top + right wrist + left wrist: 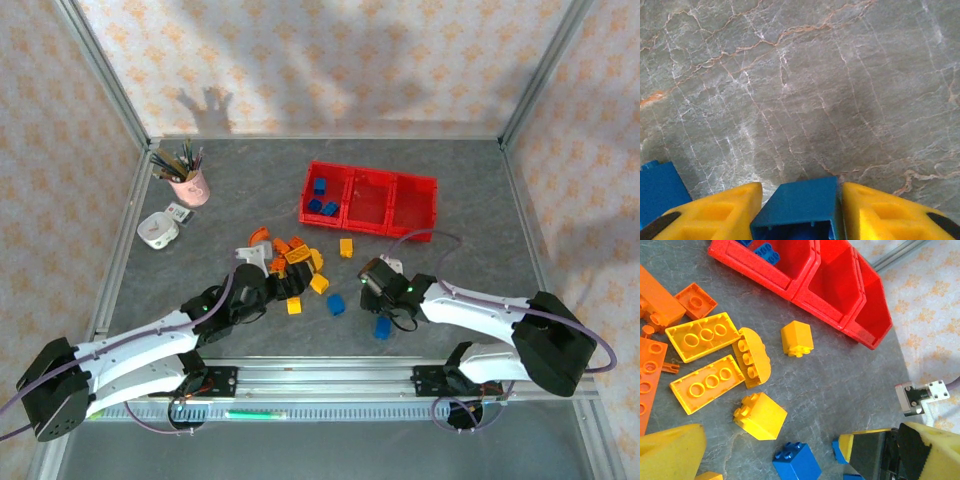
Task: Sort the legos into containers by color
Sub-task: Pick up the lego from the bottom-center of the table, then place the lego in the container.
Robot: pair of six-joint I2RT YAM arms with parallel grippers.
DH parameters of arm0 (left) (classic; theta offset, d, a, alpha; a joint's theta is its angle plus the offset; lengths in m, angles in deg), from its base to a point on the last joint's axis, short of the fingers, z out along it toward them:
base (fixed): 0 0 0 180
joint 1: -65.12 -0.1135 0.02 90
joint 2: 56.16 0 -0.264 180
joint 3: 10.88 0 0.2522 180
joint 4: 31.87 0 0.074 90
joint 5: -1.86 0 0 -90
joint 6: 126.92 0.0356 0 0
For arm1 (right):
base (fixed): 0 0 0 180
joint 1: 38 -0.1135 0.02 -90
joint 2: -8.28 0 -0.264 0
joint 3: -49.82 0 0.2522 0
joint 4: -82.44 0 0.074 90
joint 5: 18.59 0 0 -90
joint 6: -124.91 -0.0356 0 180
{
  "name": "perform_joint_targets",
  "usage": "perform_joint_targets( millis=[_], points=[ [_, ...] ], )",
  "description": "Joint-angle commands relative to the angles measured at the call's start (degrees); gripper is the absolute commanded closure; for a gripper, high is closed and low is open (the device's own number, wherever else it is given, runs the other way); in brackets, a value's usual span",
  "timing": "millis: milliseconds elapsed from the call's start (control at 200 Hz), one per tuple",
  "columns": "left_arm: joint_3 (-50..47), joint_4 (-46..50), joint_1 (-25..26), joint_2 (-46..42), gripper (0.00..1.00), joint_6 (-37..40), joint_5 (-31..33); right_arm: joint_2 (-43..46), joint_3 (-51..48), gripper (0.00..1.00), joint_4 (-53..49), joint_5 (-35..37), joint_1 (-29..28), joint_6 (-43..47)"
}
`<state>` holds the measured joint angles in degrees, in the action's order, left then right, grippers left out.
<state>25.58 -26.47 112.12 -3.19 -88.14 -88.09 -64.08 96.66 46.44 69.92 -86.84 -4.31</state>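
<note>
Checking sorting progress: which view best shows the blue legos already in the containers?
The top external view: it looks down into the containers, showing about three blue legos whole in the left compartment. The left wrist view catches only parts of them at its top edge.
</note>
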Motion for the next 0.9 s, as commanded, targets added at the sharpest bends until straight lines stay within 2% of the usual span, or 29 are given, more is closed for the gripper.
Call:
perform_joint_targets(
  millis=[0, 205, 491, 636, 896],
  points=[
    [-0.7, -0.5, 0.4, -1.3, 0.01, -0.8, 1.2, -0.4, 0.2, 0.6, -0.4, 2.3, -0.3, 0.9],
    [0.0, 0.4, 0.4, -2.3, 0.01, 0.0, 1.4, -0.7, 2.4, 0.67, -2.2, 2.8, -0.3, 2.2],
    [2.5, 1.9, -0.9, -2.9, 0.01, 2.7, 3.2, 0.2, 11.1, 0.68, -4.2, 5.7, -0.2, 5.9],
    [5.1, 1.7, -4.4, -2.4, 0.01, 4.8, 1.5, -5.9, 20.3, 0.68, -3.0, 7.6, 1.6, 11.0],
    [9.6, 3.1, -11.7, 0.7, 0.01, 8.7, -3.0, -21.5, 38.6, 0.68, 1.6, 5.8, 7.7, 18.1]
  ],
)
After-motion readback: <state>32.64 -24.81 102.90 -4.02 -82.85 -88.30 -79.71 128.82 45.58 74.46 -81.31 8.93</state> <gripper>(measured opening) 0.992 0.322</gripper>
